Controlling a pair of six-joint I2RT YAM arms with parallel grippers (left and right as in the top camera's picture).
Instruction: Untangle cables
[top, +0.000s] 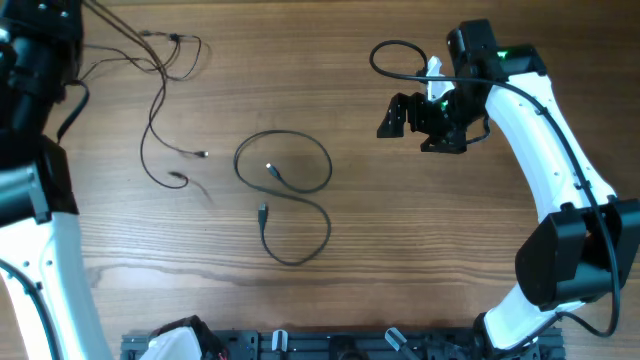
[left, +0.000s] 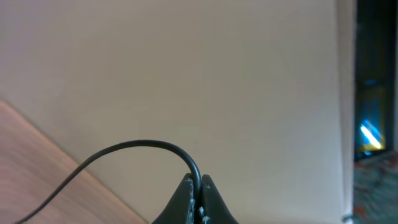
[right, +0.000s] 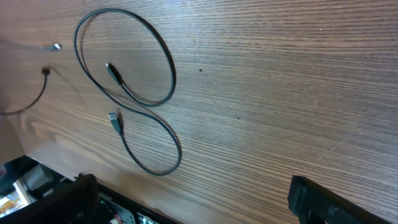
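Cables (top: 285, 193) lie on the wooden surface (top: 420, 260) — one in a flat figure-eight with both plugs free, and thin cords (top: 160, 90) trailing left of it and farther back. Right of the figure-eight, the right tool (top: 420, 125) hovers spread wide; the left tool (left: 199, 190) is pressed together, pinching a thin cord.

Black cables (top: 285, 191), brown wood-grain table (top: 420, 230), white-and-black right arm (top: 545, 130), green light (top: 505, 52), plain beige wall (left: 217, 74).
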